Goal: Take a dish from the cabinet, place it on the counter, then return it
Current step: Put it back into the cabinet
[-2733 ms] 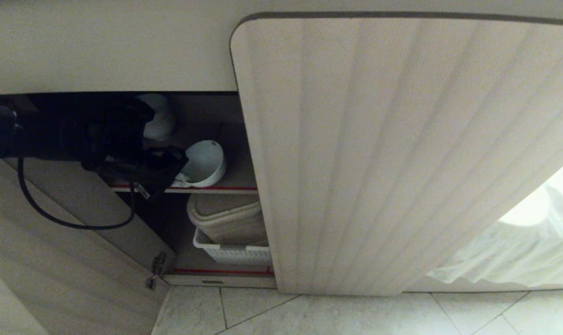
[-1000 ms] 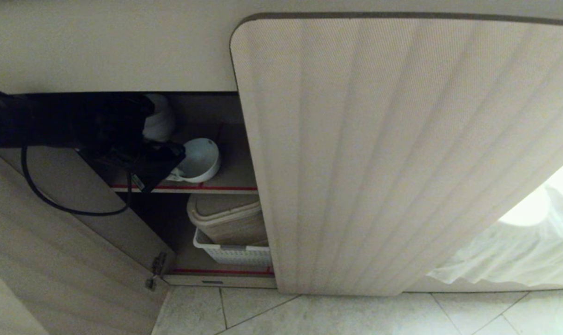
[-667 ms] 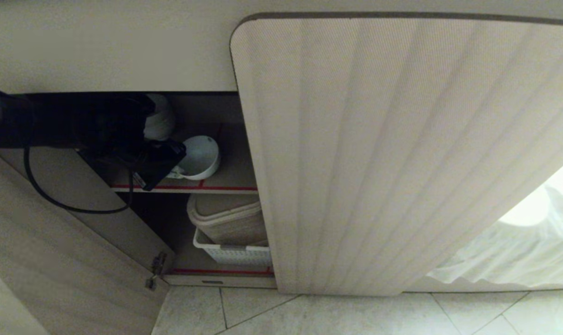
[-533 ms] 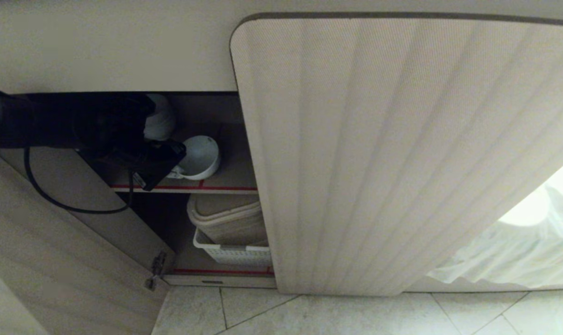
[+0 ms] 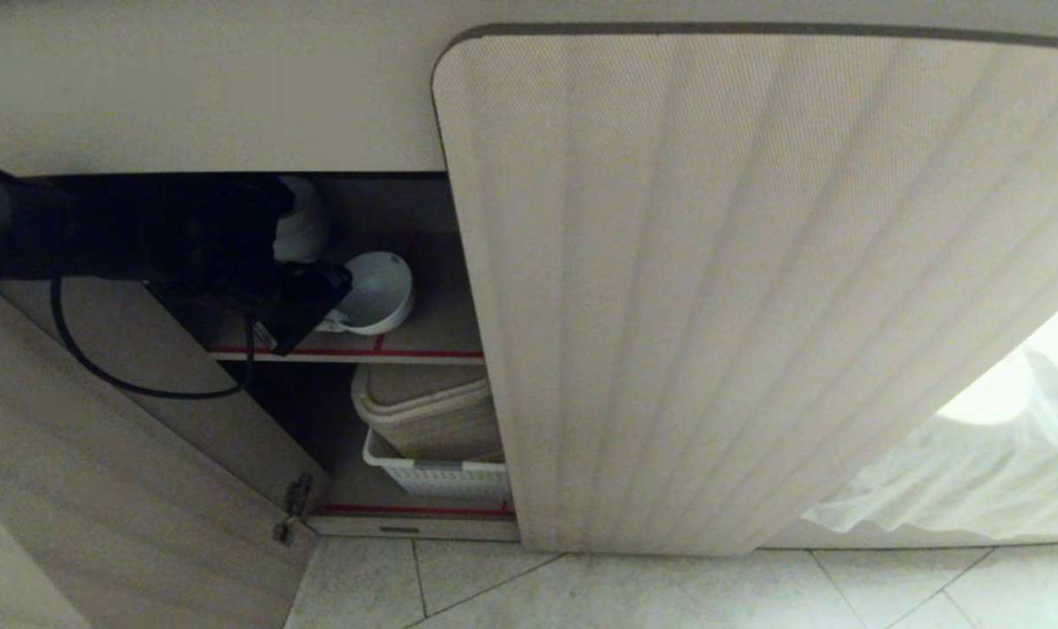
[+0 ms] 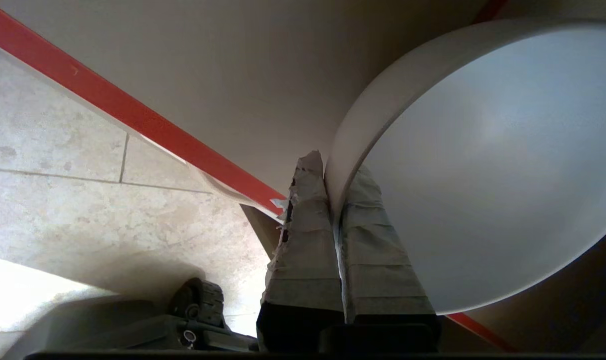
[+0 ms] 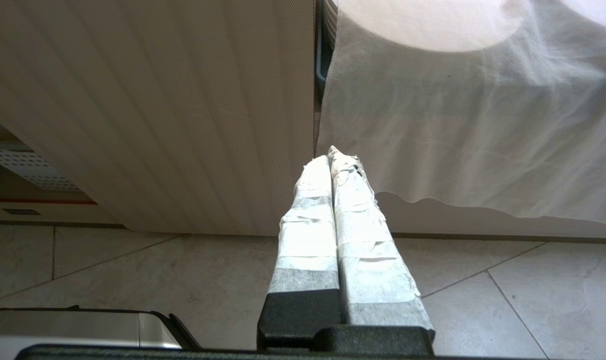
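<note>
A: Why is the dish (image 5: 376, 293) tipped like that?

B: The left gripper (image 6: 333, 200) is clamped on its rim, one taped finger inside and one outside, holding it over the cabinet (image 5: 668, 288)'s upper red-edged shelf (image 5: 424, 354).

A: And the right gripper (image 7: 333, 160)?

B: Parked outside the cabinet door, fingers pressed together, empty.

A: What sits under that shelf?

B: A white slotted basket (image 5: 437, 476) holding a beige tub (image 5: 424, 411).
</note>
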### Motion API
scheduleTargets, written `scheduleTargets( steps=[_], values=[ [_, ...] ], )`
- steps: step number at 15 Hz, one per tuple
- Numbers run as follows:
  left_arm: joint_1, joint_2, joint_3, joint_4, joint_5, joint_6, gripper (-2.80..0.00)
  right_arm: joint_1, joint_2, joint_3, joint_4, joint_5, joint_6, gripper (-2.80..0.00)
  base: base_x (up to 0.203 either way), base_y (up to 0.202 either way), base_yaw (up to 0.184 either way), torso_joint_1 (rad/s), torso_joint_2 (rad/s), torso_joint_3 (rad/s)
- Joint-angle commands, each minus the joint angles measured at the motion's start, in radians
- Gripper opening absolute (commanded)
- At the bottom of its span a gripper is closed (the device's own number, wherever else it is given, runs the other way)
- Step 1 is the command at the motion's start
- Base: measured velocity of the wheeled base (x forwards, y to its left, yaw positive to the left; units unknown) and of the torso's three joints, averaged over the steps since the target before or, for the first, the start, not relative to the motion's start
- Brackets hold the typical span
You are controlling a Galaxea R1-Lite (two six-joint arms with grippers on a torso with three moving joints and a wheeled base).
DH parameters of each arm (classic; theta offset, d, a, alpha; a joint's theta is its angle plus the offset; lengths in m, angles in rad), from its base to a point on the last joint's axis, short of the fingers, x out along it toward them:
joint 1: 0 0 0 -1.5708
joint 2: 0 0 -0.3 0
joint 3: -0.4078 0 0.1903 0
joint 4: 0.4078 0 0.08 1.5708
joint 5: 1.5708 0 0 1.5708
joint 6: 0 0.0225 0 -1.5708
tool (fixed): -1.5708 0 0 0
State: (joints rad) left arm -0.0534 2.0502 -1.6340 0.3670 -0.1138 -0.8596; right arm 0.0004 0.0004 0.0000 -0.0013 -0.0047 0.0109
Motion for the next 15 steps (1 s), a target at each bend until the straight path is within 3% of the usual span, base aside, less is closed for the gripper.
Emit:
scheduleTargets(
  steps=[1,15],
  values=[
    [0.000,0.002,0.000,0.002,0.004,-0.006,0.00,0.001,0.000,0.000,0.000,0.000,0.000,-2.80,0.000,0.000,0.000,0.000,0.00,0.000],
    [-0.002,0.002,0.000,-0.078,0.036,-0.004,0.00,0.001,0.000,0.000,0.000,-0.001,0.000,-2.80,0.000,0.000,0.000,0.000,0.00,0.000]
  ],
)
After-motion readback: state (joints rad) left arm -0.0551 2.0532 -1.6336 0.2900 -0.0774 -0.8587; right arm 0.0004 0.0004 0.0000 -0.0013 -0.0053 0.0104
